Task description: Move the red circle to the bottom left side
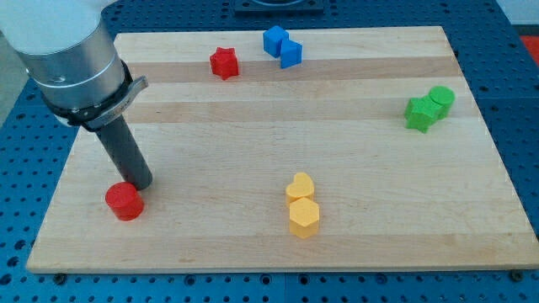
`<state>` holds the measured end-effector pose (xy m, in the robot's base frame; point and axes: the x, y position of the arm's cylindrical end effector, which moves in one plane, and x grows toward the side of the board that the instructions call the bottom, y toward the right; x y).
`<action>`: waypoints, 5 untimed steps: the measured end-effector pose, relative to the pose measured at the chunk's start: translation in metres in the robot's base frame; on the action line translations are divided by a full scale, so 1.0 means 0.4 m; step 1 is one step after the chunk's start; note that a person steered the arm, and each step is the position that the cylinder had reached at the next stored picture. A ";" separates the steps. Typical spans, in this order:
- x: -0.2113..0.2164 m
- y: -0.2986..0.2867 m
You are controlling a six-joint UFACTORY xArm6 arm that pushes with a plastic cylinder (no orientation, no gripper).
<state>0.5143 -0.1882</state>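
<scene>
The rod's tip (142,183) carries nothing and rests on the board (253,126), touching or just beside the red circle (124,201), which lies immediately below and to the view's left of it. That circle already sits near the board's bottom-left corner, so the job looks nearly finished, with perhaps only a last nudge left.

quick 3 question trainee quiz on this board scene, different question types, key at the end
1. True or false: my tip stands just up and right of the red circle.
2. Which pair sits nearest the view's right edge? A yellow blocks B green blocks C blue blocks
3. Fill in: the red star lies near the view's ____ edge.

Key: 1 true. 2 B. 3 top.
</scene>
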 end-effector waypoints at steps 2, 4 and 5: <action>0.010 0.029; 0.068 0.080; 0.106 0.080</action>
<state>0.5566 -0.1563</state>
